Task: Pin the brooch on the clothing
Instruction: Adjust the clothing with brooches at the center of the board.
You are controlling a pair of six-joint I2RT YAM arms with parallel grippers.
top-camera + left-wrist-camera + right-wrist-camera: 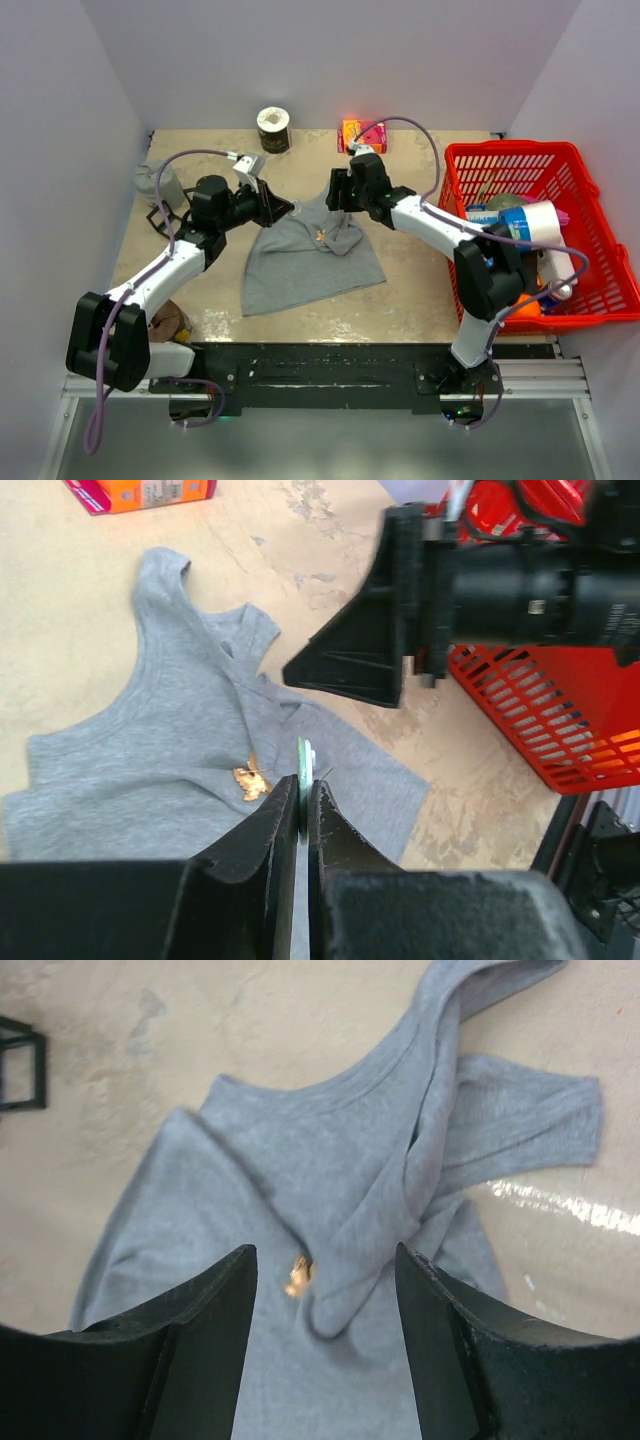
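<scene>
The clothing (305, 260), a grey tank top, lies flat mid-table, with one strap folded over its chest (375, 1240). The brooch (320, 236), a tiny orange-gold piece, rests on the fabric (140, 780) beside that fold; whether it is fastened I cannot tell. My left gripper (303, 780) hovers left of the brooch (251, 778), shut on a thin green disc (304, 755) held edge-on. My right gripper (325, 1255) stands open above the shirt (300, 1160), the brooch (299, 1275) showing between its fingers. In the top view both grippers, left (283, 208) and right (335, 195), face each other with a gap between them.
A red basket (600, 300) full of items fills the right side. An orange-pink box (362, 133) and a roll (273, 128) stand at the back. A grey object (160, 182) on a black frame sits far left, a brown item (172, 320) near the left arm's base.
</scene>
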